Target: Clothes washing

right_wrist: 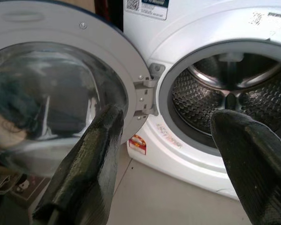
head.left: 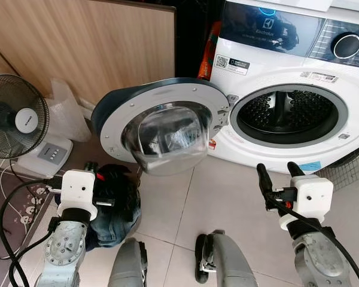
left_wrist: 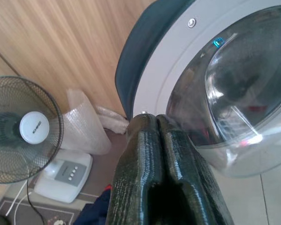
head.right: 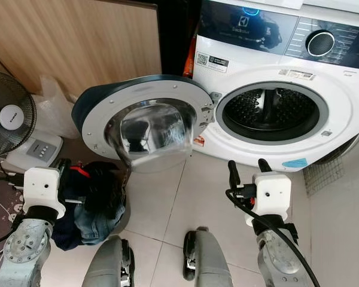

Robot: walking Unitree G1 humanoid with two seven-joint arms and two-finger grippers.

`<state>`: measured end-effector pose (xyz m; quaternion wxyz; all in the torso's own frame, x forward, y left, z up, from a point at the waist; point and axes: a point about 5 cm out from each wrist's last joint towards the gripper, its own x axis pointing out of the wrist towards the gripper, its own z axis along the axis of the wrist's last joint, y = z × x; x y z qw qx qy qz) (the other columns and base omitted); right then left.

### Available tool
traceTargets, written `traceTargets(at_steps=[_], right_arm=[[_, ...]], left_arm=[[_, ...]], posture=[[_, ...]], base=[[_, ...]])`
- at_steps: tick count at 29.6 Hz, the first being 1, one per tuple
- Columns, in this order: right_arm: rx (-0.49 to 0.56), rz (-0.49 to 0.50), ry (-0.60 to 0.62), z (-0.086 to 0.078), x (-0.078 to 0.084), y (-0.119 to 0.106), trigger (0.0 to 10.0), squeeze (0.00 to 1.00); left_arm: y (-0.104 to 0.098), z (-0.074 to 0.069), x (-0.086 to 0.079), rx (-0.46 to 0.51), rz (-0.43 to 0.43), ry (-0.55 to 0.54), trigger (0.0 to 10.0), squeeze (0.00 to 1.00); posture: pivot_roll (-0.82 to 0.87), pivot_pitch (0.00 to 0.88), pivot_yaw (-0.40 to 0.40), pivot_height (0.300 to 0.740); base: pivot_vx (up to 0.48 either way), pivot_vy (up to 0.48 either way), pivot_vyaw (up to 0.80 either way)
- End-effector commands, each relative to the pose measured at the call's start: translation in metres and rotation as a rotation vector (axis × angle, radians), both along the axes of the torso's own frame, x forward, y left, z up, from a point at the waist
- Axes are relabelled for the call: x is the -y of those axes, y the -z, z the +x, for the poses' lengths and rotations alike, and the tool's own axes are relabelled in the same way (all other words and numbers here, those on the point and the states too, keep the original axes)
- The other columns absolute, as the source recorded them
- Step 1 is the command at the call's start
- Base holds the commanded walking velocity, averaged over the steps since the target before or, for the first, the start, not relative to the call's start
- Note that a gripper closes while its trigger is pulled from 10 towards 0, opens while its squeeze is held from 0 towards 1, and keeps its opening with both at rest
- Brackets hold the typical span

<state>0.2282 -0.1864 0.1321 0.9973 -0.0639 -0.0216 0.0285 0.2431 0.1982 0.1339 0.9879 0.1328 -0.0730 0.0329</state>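
Facing the washing machine (head.left: 299, 89) with its door (head.left: 161, 128) swung fully open to the robot's left; the drum (head.left: 290, 113) looks empty as far as visible. Laundry: a heap of dark clothes (head.left: 116, 206), denim among it, lies on the tiled floor (head.left: 227, 197) below the open door, on the robot's left.

Left end effector (head.left: 91, 167) is held just above and beside the heap, fingers clenched together with nothing visible between them in the left wrist view; whether it touches the cloth cannot be told. Right end effector (head.left: 280, 173) is raised before the drum opening, fingers spread wide, released and holding nothing.

Judgement: loading step is in hand, door already open, no garment yet moved into the drum. Next move would call for the left end effector to part its fingers, drop into the heap and close on a fold of cloth, then lift clear of the door's lower rim and carry rightward to the drum mouth. Risk: trailing fabric could snag on the door glass. A fan (head.left: 15, 122) stands well apart at far left.
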Motion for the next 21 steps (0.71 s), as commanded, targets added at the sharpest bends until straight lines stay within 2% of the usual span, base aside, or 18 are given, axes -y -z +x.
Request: traceTargets(at_steps=[1, 3, 21], right_arm=[[-0.036, 0.002, -0.017, -0.0027, -0.0014, 0.0052, 10.0, 0.00], [-0.027, -0.006, -0.026, -0.0027, -0.0023, 0.0046, 10.0, 0.00], [-0.043, -0.028, -0.039, -0.0034, -0.0001, 0.0060, 10.0, 0.00]], left_arm=[[0.0039, -0.0047, -0.0005, -0.017, -0.006, -0.006, 10.0, 0.00], [0.0042, -0.0050, -0.0005, -0.017, -0.006, -0.007, 10.0, 0.00], [0.0084, -0.0086, 0.0022, -0.030, -0.008, -0.011, 10.0, 0.00]], posture=[[0.07, 0.312, 0.006, 0.625], [0.07, 0.312, 0.006, 0.615], [0.07, 0.315, -0.010, 0.615]], base=[[0.000, 0.000, 0.00], [0.000, 0.000, 0.00], [0.000, 0.000, 0.00]])
